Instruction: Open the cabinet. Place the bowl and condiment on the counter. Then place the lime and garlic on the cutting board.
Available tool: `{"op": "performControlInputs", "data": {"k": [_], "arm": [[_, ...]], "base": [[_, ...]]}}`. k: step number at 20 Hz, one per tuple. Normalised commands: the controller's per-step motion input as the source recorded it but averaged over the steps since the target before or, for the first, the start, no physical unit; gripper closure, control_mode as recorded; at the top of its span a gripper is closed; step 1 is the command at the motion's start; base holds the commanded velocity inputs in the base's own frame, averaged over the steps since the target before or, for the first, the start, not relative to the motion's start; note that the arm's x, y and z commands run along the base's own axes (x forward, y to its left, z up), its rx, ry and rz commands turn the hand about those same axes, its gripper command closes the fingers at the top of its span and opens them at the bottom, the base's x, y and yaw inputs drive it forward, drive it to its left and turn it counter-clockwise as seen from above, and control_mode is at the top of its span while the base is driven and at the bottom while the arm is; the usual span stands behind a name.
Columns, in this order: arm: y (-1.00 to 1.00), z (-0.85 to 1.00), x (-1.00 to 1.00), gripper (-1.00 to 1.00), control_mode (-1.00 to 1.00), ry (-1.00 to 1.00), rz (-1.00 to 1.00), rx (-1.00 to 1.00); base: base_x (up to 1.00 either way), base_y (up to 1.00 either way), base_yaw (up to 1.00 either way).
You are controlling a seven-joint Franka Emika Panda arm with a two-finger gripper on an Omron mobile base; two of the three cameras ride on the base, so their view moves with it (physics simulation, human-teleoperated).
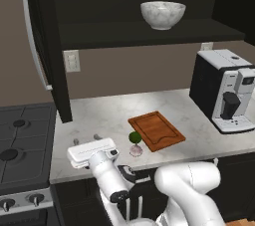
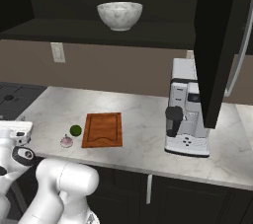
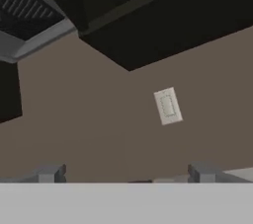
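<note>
1. Two finger tips of the gripper (image 1: pixel 85 137) stand wide apart and hold nothing, low over the front of the counter (image 1: pixel 99 113) near the stove (image 1: pixel 20 140).
2. Lime (image 1: pixel 134 137) and garlic (image 1: pixel 136 150) lie close together on the counter just beside the cutting board (image 1: pixel 156 130), not yet on it.
3. Bowl (image 1: pixel 163 14) sits on the shelf of the cabinet (image 1: pixel 42 31), whose doors stand open, so it is within reach.
4. Condiment: I cannot make it out.
5. Coffee machine (image 1: pixel 226 90) stands at the far end, well apart from the board.
6. Wall outlet (image 3: pixel 167 105) lies ahead of the hand, suggesting the hand points at the back wall.
</note>
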Motion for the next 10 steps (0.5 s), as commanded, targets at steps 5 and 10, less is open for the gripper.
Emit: {"op": "performControlInputs", "data": {"k": [5,10], "arm": [[0.39,0.13,0.03,-1.00,-1.00,-0.15,0.00,0.03],[0.15,0.10,-0.02,-1.00,-1.00,-0.08,0.00,0.01]], "base": [[0.00,0.00,0.00],[0.00,0.00,0.00]]}}
